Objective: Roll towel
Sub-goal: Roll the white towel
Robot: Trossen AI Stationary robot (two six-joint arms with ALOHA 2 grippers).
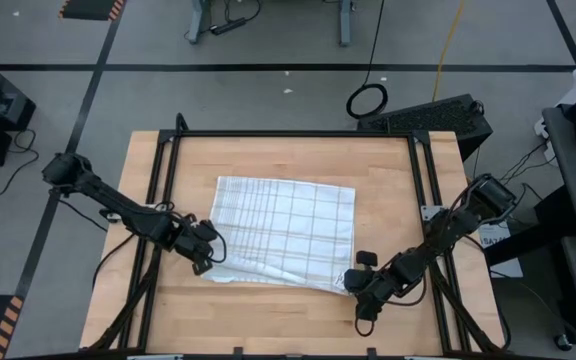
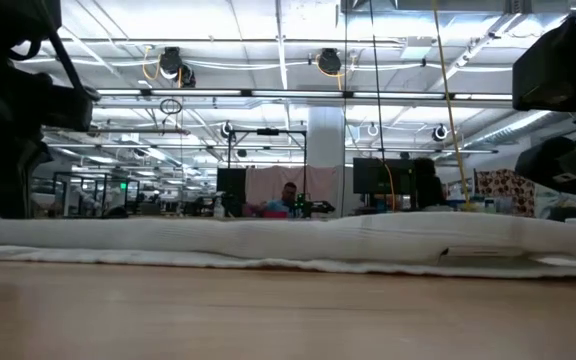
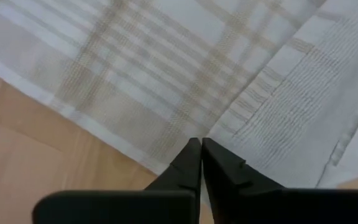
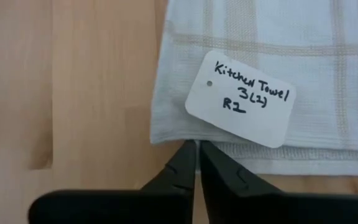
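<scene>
now both my fingers, left (image 3: pixel 201 144) and right (image 4: pixel 197 146), are closed at the towel's (image 1: pixel 286 230) near corners. best to lift both evenly, then roll away across the desk (image 1: pixel 388 170).

Your left arm reaches in from the table's left edge, its gripper (image 1: pixel 205 255) low near the front-left area, fingers (image 3: pixel 188 163) pressed together. Your right arm comes in from the right edge, bent toward the front, its gripper (image 1: pixel 354 283) low too, fingers (image 4: pixel 185 162) closed tip to tip.
</scene>
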